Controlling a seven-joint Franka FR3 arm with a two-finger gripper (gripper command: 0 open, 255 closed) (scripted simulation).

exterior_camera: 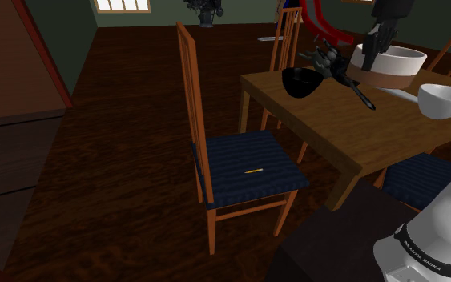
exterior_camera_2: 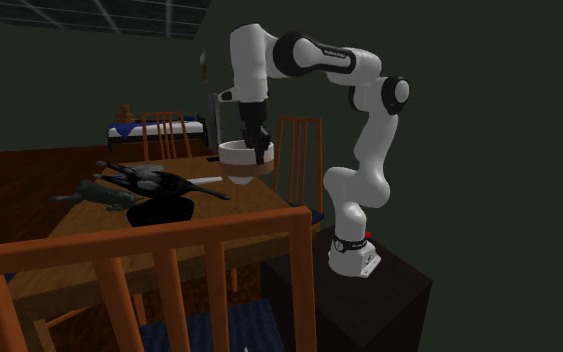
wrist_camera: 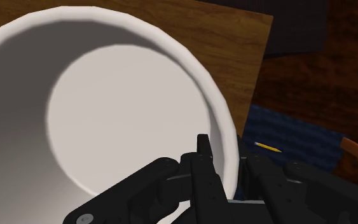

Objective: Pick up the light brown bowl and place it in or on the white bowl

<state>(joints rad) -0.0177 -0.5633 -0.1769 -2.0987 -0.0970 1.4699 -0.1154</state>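
Gripping smooth rim of round brown-banded bowl [wrist_camera: 126, 108], white inside: tool [wrist_camera: 225, 159], clamped, above wooden table [exterior_camera: 336, 132].

Shoulder and second exterior views both over table [exterior_camera: 340, 120]; wrist view close.

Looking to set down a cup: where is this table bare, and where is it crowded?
Bare: the table stretch toward the blue chair, between the black bowl and the white bowl. Crowded: behind that, where a dark tangled object lies beside the brown-banded bowl held in the fingers.
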